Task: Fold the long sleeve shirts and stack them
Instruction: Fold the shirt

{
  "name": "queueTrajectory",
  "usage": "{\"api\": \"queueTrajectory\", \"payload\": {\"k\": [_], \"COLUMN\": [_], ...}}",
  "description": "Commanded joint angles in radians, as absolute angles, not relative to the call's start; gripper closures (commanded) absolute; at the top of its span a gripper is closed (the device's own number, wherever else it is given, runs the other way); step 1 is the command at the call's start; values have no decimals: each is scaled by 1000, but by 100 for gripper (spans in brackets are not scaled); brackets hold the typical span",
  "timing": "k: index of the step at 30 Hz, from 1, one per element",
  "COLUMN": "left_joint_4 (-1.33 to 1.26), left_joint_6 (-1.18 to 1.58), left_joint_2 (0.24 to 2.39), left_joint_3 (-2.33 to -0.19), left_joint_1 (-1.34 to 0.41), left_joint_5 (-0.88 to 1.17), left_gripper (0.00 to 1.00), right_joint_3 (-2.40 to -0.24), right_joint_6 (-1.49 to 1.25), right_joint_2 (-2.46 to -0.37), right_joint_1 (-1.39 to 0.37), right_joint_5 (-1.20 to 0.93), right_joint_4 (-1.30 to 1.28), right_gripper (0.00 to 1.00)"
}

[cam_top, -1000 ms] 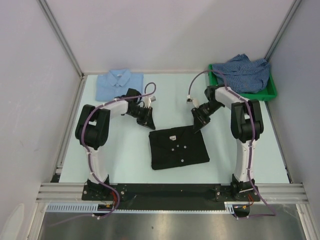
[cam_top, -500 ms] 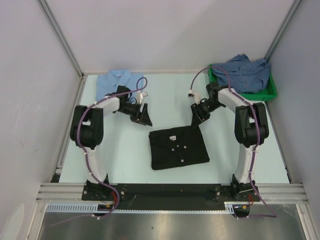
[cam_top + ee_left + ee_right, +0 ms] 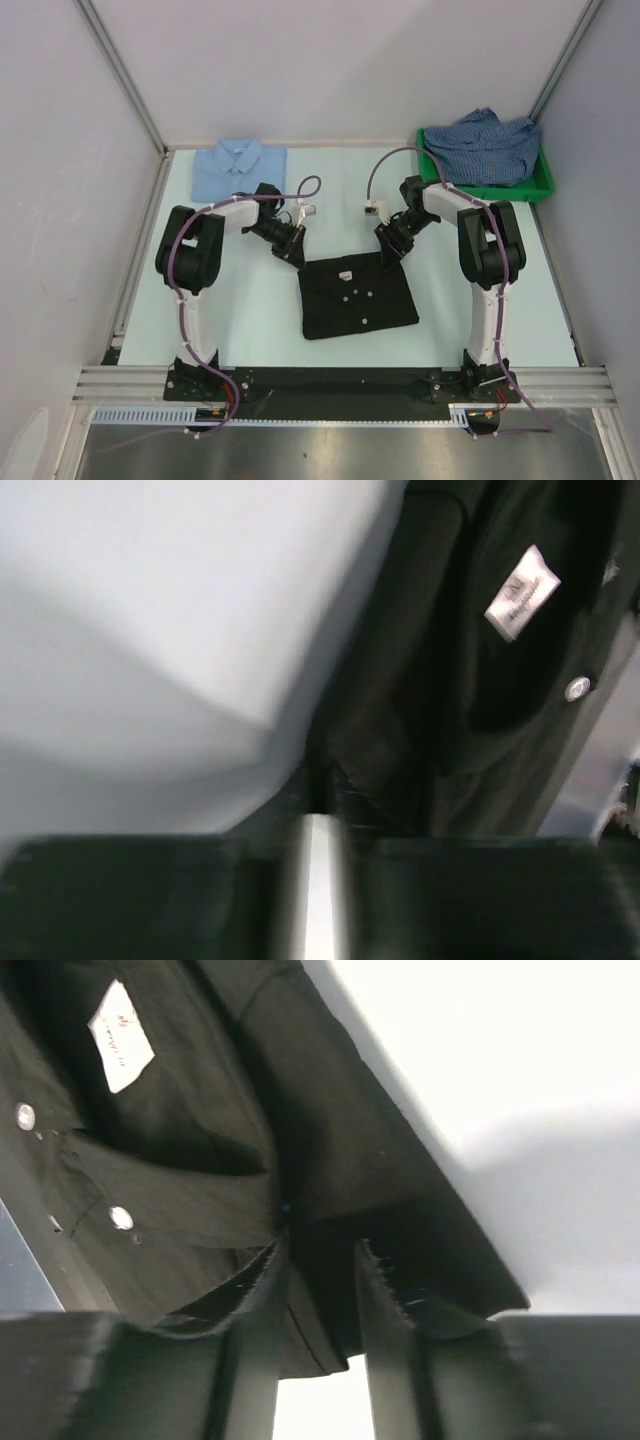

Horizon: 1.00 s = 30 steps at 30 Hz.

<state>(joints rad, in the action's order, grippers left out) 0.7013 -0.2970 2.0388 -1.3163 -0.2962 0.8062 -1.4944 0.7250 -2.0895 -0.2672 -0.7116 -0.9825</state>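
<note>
The black shirt (image 3: 355,298) lies folded in the middle of the table, collar label (image 3: 120,1035) and pale buttons up. My left gripper (image 3: 293,252) is down at its far left corner. The left wrist view is blurred: both dark fingers show along the bottom, a pale strip between them. My right gripper (image 3: 390,252) is at the far right corner, its fingers (image 3: 255,1350) either side of a thick fold of the shirt, the cloth puckered at their tips. The light blue shirt (image 3: 240,165) lies folded at the back left. The checked shirt (image 3: 487,143) is heaped at the back right.
The green bin (image 3: 540,182) under the checked shirt stands against the right wall. Grey walls and metal rails (image 3: 150,250) close in the table on three sides. Both arms' cables (image 3: 385,170) loop above the far half of the table.
Both grippers rose and drew back from the black shirt half a second ago, then came down again onto its two far corners. The shirts have not moved.
</note>
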Motion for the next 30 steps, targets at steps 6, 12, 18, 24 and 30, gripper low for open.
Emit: {"api": "queueTrajectory", "payload": {"k": [6,12,18,24,30], "left_joint_4": [747,744,660,605,613], "left_joint_6": [-299,-235,-161,-149,-265], "left_joint_2": [2190,2244,2201,2105,1931], "left_joint_3": [-1584,-1687,-1611,-1487,-1370], "left_joint_1": [-285,-244,-187,-157,-110], "left_joint_5": [776,770,770,785,876], "left_gripper": [100,100,95,57,42], "right_joint_3": [-1572,-1640,-1638,-1598,-1549], "right_joint_6": [718,519,410,471,543], "right_joint_2": [-2144,-2152,-2129,-2045,-2042], "right_joint_1": [-275,-249,-232,-233,-247], "right_joint_5": [-710,-669,-606,-748,-758], "right_joint_4": [-931,-744,-649,-755,-810], "right_gripper": [100,100,100,62,56]}}
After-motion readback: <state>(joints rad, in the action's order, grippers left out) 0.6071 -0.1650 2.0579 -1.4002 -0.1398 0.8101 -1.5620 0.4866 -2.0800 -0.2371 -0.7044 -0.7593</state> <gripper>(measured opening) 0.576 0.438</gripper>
